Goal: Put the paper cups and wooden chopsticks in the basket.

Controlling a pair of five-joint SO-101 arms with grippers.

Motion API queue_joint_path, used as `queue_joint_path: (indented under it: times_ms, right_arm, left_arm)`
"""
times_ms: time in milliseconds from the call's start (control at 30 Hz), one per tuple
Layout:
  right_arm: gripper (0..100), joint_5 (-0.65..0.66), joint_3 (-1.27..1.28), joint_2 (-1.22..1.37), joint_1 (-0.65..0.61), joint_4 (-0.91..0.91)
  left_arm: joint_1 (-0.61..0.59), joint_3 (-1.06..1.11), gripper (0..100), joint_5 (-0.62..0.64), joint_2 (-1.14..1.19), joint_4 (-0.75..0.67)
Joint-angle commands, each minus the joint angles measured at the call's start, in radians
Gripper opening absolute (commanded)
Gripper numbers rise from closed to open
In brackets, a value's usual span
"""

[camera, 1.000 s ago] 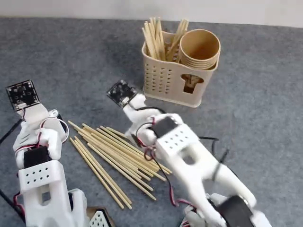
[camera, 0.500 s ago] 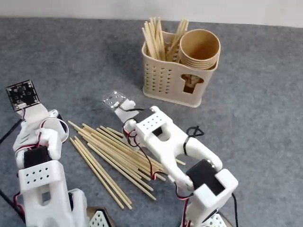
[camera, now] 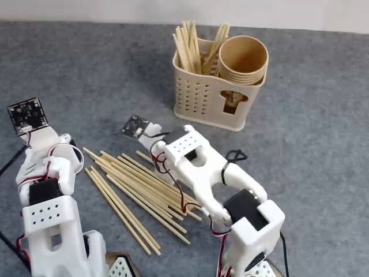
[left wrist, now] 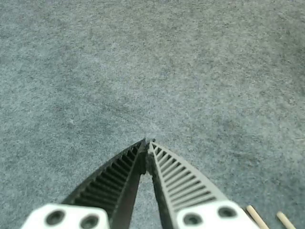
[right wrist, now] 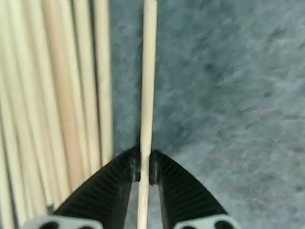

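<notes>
Chopstick [right wrist: 147,71]: one in right end effector [right wrist: 144,167]; basket [camera: 202,98]: one.

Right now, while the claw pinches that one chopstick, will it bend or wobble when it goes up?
Probably no bending: the chopstick looks like a straight, stiff wooden stick. It seems thin, so likely light. The right claw pinches it at one narrow spot with a long part sticking out, so it might swivel or tip.

Chopstick [right wrist: 148,71] ends cut off by the right wrist view's edges
</notes>
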Motion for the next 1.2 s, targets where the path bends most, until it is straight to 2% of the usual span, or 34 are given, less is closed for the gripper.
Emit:
queue_joint_path:
  times_ms: [0, 433, 833, 1167]
  right_arm:
    - [0.5, 0.011, -0.061, -0.088, 0.018, 0.088]
    - [0.5, 0.003, -0.053, -0.248, 0.068, 0.104]
    - [0.5, -0.219, 0.05, -0.544, 0.064, 0.085]
    - [0.5, -0.308, 0.269, -0.819, 0.065, -0.105]
  left_arm:
    - [-0.01, -0.012, 3, 0.005, -0.016, -0.02]
    - [-0.01, -0.012, 3, 0.005, -0.016, -0.02]
    - [-0.008, -0.012, 3, 0.005, -0.016, -0.02]
    - [-0.007, -0.012, 3, 0.005, -0.015, -0.02]
